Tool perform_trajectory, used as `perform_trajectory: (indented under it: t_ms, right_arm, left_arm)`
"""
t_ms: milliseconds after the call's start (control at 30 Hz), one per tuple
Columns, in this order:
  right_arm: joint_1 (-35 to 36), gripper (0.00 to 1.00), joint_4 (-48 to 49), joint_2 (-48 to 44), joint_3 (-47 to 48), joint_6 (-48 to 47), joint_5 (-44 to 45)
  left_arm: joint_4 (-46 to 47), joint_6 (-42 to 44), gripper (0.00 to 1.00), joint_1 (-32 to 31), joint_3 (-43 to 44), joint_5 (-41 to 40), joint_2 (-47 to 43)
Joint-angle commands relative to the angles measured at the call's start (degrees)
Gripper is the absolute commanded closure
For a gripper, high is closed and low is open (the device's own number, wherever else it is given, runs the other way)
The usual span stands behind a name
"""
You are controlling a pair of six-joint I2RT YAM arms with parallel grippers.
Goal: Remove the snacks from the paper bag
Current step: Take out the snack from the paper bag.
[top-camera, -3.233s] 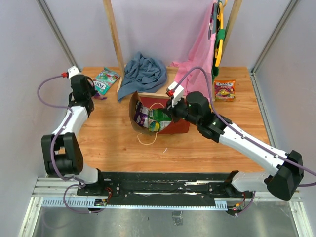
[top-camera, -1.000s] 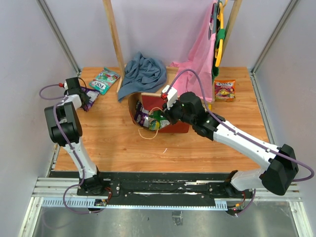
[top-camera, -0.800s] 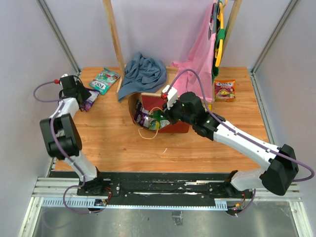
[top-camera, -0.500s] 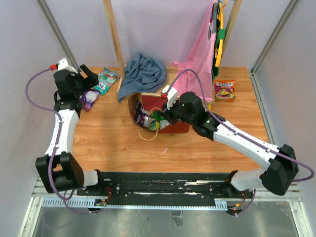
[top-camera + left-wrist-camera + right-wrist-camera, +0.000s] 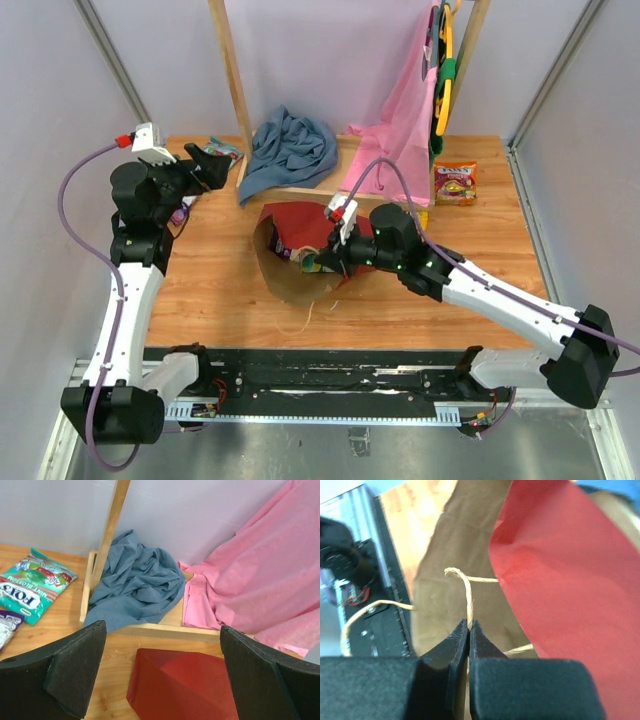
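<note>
The paper bag (image 5: 305, 222) is red outside and brown inside, its twine handle (image 5: 468, 596) pale beige. The snacks (image 5: 305, 262) inside seem purple and green. Far left is a green-white packet (image 5: 31, 584), far right an orange packet (image 5: 455, 183). The cloth (image 5: 292, 145) is blue-grey, the garment (image 5: 400, 120) pink.

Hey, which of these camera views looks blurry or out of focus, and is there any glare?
Top external: sharp, evenly lit, soft shadows on the table, no harsh glare. Left wrist: crisp on the blue-grey cloth and green packet, though its fingers are dark with little detail. Right wrist: the softest; the paper bag and twine handle blur up close, the background too.
</note>
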Motion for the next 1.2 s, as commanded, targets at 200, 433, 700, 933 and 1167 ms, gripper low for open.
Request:
perform_trajectory:
  t_ms: [200, 433, 700, 933, 1167]
  right_arm:
    - [4.43, 0.97, 2.8, 0.41, -2.14, 2.5, -15.7]
    - [4.64, 0.96, 0.69, 3.3, -1.07, 2.41, -24.92]
    - [7.24, 0.99, -3.46, 2.73, -0.7, -0.47, -25.96]
    - [7.51, 0.94, -2.91, 1.98, -2.08, 0.74, -29.18]
    - [7.42, 0.99, -2.69, 3.35, -2.18, 1.29, -26.15]
  left_arm:
    - [-2.9, -0.79, 0.0, -0.43, -1.96, 1.34, -6.45]
    - [-3.44, -5.24, 0.0, -0.41, -4.52, 4.7, -12.25]
    - [-4.27, -10.25, 0.0, -0.41, -11.34, 9.25, -22.15]
    - [-5.31, -13.21, 0.01, -0.45, -20.99, 13.4, -28.27]
    - [-12.28, -12.13, 0.03, -0.41, -24.21, 12.83, -32.83]
